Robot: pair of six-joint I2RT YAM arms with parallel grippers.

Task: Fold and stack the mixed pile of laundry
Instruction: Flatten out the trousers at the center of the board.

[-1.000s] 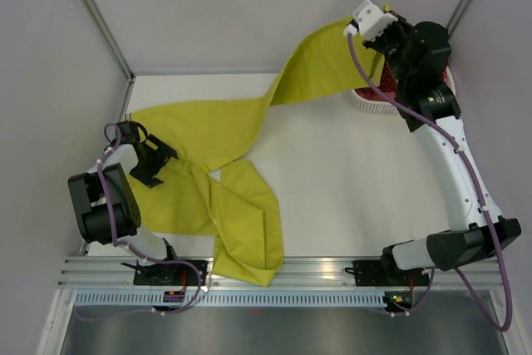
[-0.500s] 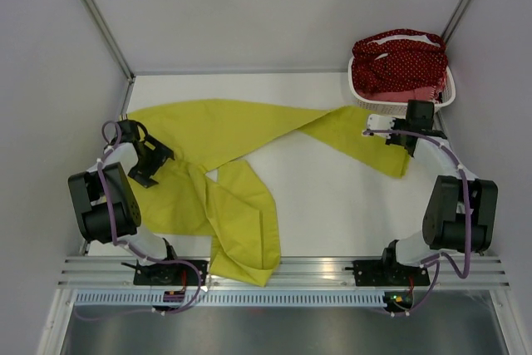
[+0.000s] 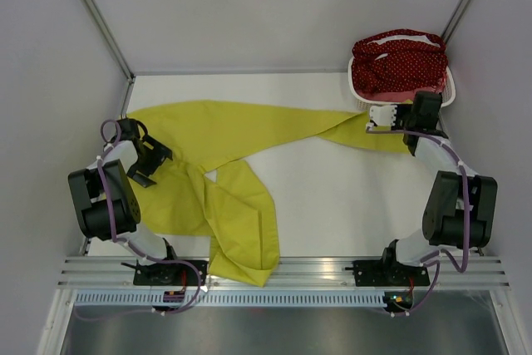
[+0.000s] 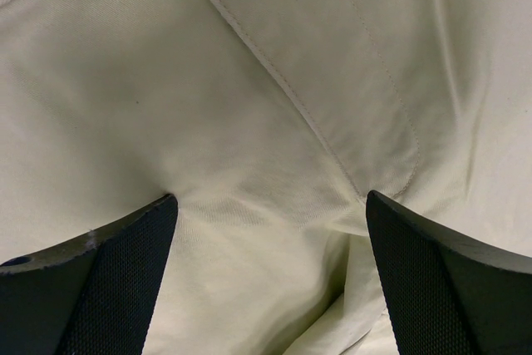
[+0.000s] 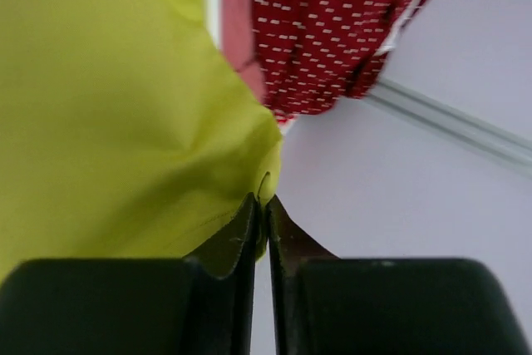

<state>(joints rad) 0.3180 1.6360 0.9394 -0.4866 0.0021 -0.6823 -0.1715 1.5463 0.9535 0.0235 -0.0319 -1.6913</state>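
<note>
Pinched shut, the right gripper (image 5: 264, 204) holds only a thin corner of the yellow-green garment (image 3: 224, 126), close to the tabletop's (image 3: 332, 189) far right corner. The left gripper (image 3: 143, 155) stands wide open over the same garment at the left edge, gripping nothing. That garment is the largest thing here. It runs as a long band from the left edge to the far right corner, twists in the middle, and has a lower part that reaches the near edge and seems to hang over it. Just beside the right gripper sits the white basket (image 3: 359, 96), heaped with the dark red white-dotted cloth (image 3: 399, 64), a salmon-pink piece (image 5: 237, 31) showing beneath it. Several things could go wrong from here. The shallow bite may slip off the hem under a pull. With the left side unheld, a tug would likely drag the whole garment rather than flatten it. The twist could set into a crooked fold, and a swing of the right arm could knock the basket. By count there are two grippers, one garment on the tabletop, one basket, and two cloths visible inside it; any others are hidden.
</note>
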